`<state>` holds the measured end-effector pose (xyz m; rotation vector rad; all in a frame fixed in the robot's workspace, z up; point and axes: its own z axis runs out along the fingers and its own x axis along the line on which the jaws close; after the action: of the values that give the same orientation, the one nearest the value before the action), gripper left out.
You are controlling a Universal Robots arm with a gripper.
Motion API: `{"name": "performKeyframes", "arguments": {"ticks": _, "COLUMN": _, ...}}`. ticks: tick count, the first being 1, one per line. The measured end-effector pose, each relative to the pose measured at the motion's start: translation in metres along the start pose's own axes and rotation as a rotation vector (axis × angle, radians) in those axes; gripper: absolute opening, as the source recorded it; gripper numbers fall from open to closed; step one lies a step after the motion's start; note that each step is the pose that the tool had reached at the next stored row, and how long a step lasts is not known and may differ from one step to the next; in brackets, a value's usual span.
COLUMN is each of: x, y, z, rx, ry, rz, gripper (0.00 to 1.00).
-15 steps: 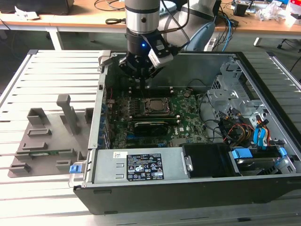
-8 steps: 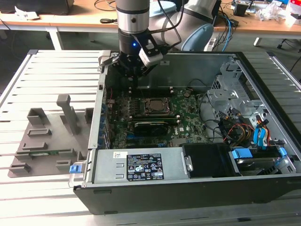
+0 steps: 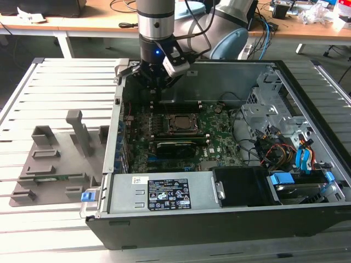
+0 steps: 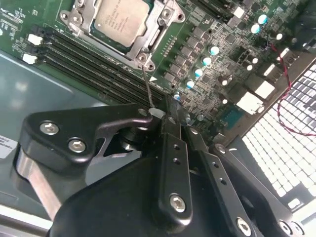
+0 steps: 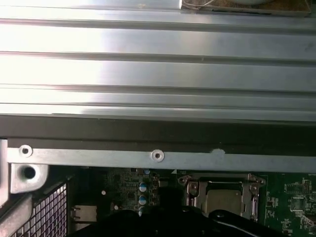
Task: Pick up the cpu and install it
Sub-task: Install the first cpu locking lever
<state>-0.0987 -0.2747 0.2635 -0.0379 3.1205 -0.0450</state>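
The cpu [image 4: 120,20] lies flat in its socket frame [image 4: 148,42], metal top up; the end effector [image 4: 170,116] is closed, holding nothing.

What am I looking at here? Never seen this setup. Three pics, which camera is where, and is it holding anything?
It is one robot arm working over an open desktop computer case that lies on a slatted metal table.

The exterior view is a camera off the arm that takes in the whole scene. The other two ride near the arm's wrist and look down past the tool.

The gripper hangs just inside the case's far wall, over the green circuit board. In the second wrist view the gripper is the black linkage up close, its thin fingers drawn together with nothing between them.

The cpu, the silvery square chip, already sits in its metal socket frame; the first wrist view shows the cpu too.

On the exterior view's left, grey plastic holder blocks stand on the table.
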Motion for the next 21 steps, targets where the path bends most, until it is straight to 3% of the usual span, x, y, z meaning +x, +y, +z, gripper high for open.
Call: {"name": "performKeyframes", "arguments": {"ticks": 21, "x": -0.0366, "y": -0.0009, "z": 0.0010, "rx": 0.0032, "ry": 0.0014, "rz": 0.000, "gripper": 0.11}}
